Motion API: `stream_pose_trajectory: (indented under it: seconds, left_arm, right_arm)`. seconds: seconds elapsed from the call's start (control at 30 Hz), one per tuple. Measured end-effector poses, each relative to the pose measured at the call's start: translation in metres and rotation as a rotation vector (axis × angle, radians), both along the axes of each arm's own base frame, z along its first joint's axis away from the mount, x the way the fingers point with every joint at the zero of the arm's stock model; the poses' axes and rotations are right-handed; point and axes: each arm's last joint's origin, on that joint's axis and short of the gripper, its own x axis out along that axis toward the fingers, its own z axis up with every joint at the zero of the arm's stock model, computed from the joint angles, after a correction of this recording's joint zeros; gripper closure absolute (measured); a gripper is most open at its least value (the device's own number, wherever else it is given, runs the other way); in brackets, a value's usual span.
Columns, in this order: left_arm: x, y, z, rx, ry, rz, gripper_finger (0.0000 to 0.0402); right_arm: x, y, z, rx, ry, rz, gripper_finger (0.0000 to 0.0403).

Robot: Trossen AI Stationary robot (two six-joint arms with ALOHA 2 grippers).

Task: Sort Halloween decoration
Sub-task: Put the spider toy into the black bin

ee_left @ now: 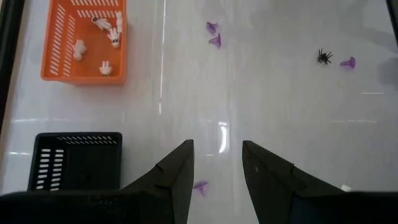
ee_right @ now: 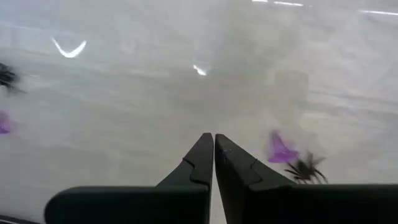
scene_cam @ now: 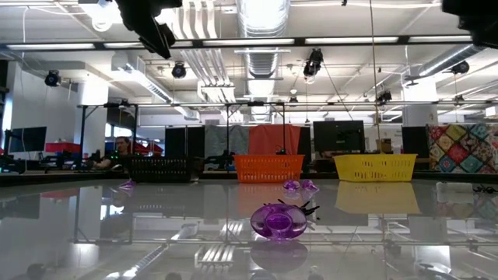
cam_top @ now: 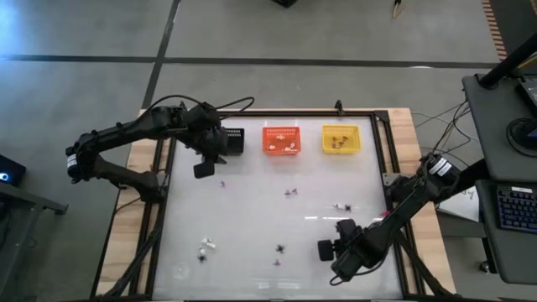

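Note:
Small Halloween decoration pieces lie scattered on the white table: purple bits (cam_top: 290, 192), a black spider (cam_top: 280, 248) and white bits (cam_top: 205, 246). My left gripper (ee_left: 217, 149) hangs open above the table beside the black basket (cam_top: 232, 140); a purple bit (ee_left: 200, 185) lies on the table below its fingers. My right gripper (ee_right: 213, 146) is shut near the table's front right, with nothing showing between its fingertips. A purple piece (ee_right: 280, 149) and a black spider (ee_right: 305, 168) lie on the table just beside it.
Three baskets stand in a row along the far edge: black, orange (cam_top: 283, 139) holding white pieces (ee_left: 106, 37), and yellow (cam_top: 341, 139) holding brownish bits. In the low view a purple cone-shaped piece sits near the front edge. A dark frame (cam_top: 382, 168) borders the table.

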Motion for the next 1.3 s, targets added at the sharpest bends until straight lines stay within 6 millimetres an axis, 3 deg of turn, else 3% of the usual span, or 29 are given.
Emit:
stream_pose_trajectory:
  seconds: [0.13,0.3,0.47,0.93,1.3]
  left_arm:
    - [-0.002,0.0,0.0,0.003,-0.001,-0.002,0.0283]
    - [-0.006,-0.002,-0.002,-0.001,0.017,-0.005,0.0283]
    - [-0.007,-0.002,-0.002,0.001,0.015,-0.007,0.0283]
    - [-0.008,-0.002,-0.002,-0.008,0.019,0.001,0.0283]
    - [-0.008,-0.003,-0.003,-0.016,0.031,0.006,0.0283]
  right_arm:
    - [0.001,-0.001,0.004,0.0,0.024,0.022,0.0394]
    - [-0.012,0.008,0.002,0.15,0.197,0.069,0.0394]
    - [-0.019,0.015,0.002,0.166,0.214,0.123,0.0391]
    - [-0.027,0.011,-0.012,0.124,0.234,0.269,0.0294]
    - [-0.033,0.005,-0.034,0.136,0.236,0.278,0.0274]
